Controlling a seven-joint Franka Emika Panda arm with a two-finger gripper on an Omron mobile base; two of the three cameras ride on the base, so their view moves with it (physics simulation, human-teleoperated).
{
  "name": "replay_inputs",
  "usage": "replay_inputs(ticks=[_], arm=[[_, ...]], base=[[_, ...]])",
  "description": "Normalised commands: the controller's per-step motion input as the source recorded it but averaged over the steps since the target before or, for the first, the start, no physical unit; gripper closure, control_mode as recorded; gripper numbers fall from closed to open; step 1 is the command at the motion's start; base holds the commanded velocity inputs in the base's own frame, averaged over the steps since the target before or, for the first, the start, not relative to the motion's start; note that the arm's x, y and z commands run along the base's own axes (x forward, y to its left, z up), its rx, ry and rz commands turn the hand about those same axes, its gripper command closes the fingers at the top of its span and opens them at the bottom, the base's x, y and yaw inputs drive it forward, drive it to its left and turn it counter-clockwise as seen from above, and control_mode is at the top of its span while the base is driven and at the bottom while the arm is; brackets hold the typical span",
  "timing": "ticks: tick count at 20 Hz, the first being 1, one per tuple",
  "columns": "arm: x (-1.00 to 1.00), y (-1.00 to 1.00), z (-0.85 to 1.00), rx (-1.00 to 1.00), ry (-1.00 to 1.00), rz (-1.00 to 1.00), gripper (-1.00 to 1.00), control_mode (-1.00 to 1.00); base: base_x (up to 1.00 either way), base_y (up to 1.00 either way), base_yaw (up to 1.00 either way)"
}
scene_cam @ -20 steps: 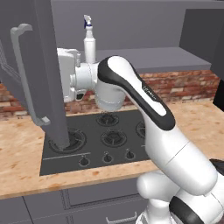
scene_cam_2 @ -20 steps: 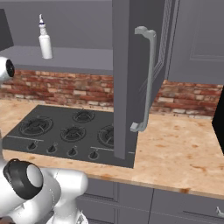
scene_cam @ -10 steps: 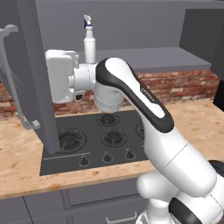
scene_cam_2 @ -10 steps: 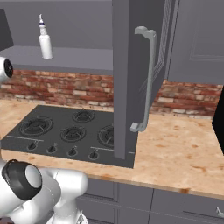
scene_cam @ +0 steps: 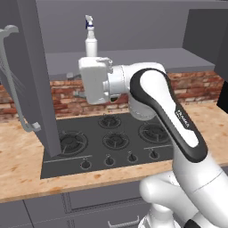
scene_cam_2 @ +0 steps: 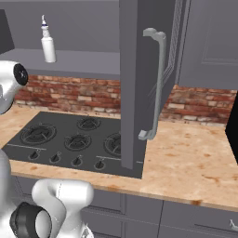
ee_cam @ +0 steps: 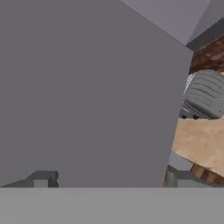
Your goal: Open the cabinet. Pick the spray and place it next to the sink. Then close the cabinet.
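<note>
Nearest you, the stove (scene_cam: 111, 142) sits in the table (scene_cam_2: 195, 162). Above it your end effector (ee_cam: 105, 181) faces the inside of the left cabinet door (scene_cam: 38, 75), fingertips spread wide, holding nothing. Both cabinet (scene_cam_2: 139, 69) doors stand open. Farthest back, the spray (scene_cam: 91, 40) stands upright on the cabinet shelf. Opening looks done; next, turn toward the bottle and reach up.

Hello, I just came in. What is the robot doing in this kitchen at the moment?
The cabinet above the stove is already open, both doors swung out. The spray stands upright on its shelf, not yet taken. The robot's hand is raised near the left door, below the shelf, with its jaws open and holding nothing.
</note>
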Motion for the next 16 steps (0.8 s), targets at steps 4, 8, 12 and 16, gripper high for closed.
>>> replay_inputs(ticks=[4, 8, 12, 16], arm=[[0.00, -0.76, 0.00, -0.31, -0.02, -0.15, -1.00, -1.00], [0.02, -0.65, 0.00, -0.34, 0.00, -0.17, -1.00, -1.00], [0.21, -0.61, -0.02, -0.36, 0.00, -0.21, -1.00, -1.00], [0.33, -0.66, -0.24, -0.33, 0.00, -0.26, -1.00, -1.00]], base=[[0.00, 0.00, 0.00], [0.00, 0.00, 0.00], [0.00, 0.00, 0.00], [0.00, 0.00, 0.00]])
